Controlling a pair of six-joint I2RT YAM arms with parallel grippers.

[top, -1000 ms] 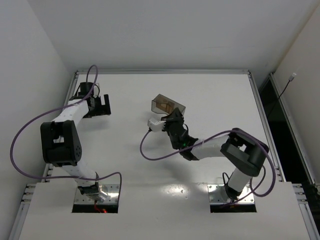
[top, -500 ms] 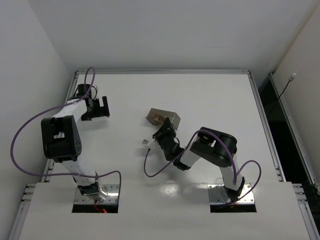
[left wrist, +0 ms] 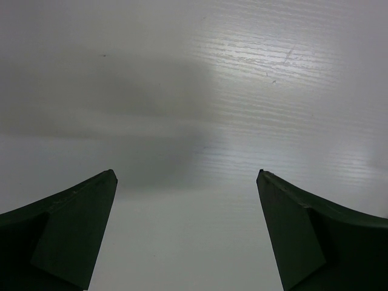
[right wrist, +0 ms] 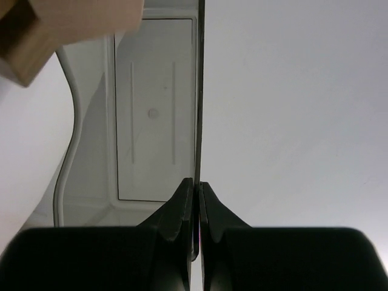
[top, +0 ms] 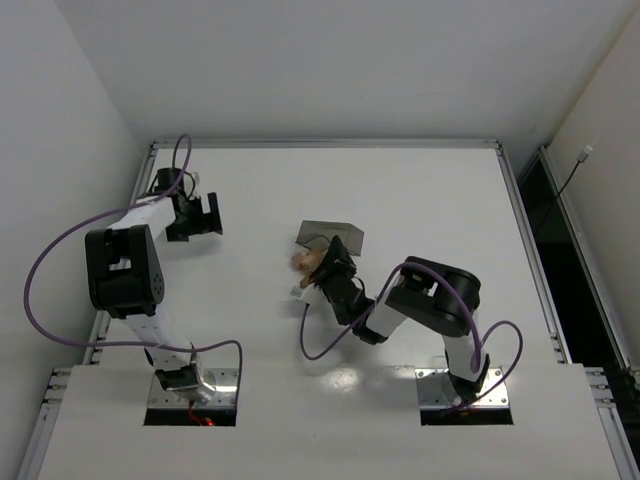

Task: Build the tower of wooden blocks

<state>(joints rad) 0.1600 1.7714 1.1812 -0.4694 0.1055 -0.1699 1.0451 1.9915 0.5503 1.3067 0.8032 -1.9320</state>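
Tipping the bin (top: 335,236) seems the step in hand, right jaws pinching its wall, left jaws wide, holding nothing; next calls for spilling the blocks (right wrist: 85,15) and seating a base.

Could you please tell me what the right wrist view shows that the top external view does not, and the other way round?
Only the right wrist view: the right gripper pinched shut on the thin wall of the grey bin, and the bin's inner floor. Only the top external view: the left gripper, open, far to the left, and both arms. Both: the bin and the tan wood blocks next to it.
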